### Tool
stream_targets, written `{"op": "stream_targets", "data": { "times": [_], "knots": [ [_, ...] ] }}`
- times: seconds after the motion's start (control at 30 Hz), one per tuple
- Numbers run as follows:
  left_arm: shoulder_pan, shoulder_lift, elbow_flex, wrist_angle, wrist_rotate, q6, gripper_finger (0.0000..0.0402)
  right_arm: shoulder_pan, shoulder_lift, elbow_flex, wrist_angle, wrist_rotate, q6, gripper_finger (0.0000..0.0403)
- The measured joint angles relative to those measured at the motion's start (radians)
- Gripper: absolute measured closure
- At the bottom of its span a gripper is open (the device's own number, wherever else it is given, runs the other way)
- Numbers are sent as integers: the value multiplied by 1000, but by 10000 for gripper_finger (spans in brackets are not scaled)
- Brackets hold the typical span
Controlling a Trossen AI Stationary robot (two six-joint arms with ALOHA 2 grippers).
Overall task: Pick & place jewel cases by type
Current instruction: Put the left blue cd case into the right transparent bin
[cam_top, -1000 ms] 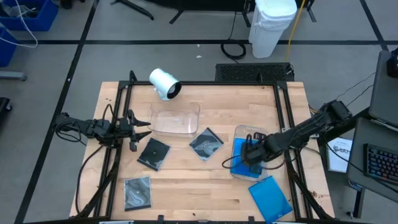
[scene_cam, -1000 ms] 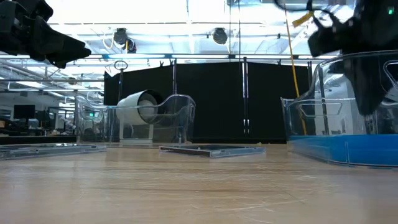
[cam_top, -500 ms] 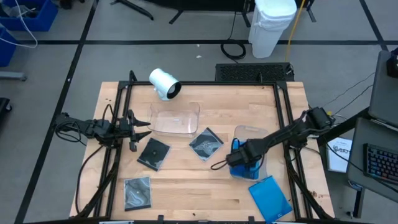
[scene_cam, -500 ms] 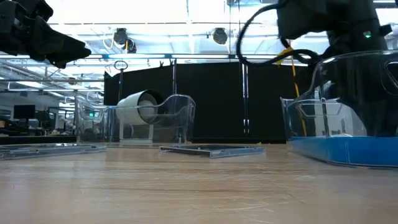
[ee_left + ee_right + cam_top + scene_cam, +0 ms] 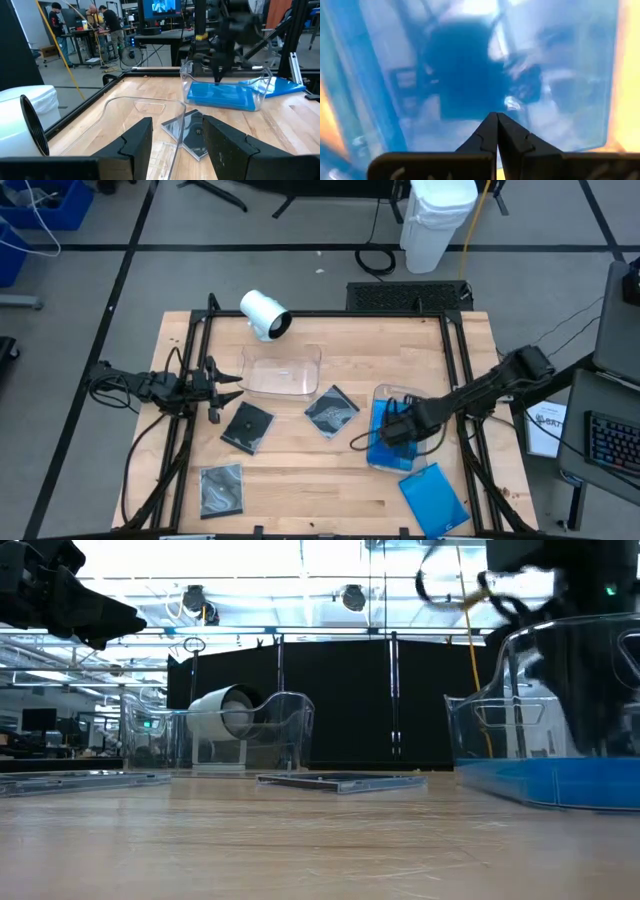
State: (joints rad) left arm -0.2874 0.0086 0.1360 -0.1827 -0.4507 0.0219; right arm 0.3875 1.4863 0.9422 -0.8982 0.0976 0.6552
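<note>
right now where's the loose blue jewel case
In the high view the loose blue jewel case lies at the table's front right corner, just outside the clear tray with blue cases.

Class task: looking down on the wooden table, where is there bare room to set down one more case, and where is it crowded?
Free: the strip between the grey disc case and the loose blue case. Crowded: the middle, around the empty clear tray, and the blue-filled tray under the right claw.

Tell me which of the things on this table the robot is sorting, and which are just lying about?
Part of the job:
- three dark jewel cases
- blue jewel case on the table
- blue cases in the right tray
- two clear trays

Just lying about:
- white cylinder
- white bin on the floor
</note>
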Motion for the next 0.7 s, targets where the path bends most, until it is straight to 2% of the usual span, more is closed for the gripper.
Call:
{"op": "stream_targets", "data": {
  "times": [0.1,0.3,0.7],
  "knots": [
    [0,0,0,0,0,0,222,22,-80,8,0,-10,54,403],
    [0,0,0,1,0,0,222,63,-130,6,-21,-17,94,403],
    [0,0,0,0,0,0,222,111,-52,7,-16,-104,170,403]
  ]
}}
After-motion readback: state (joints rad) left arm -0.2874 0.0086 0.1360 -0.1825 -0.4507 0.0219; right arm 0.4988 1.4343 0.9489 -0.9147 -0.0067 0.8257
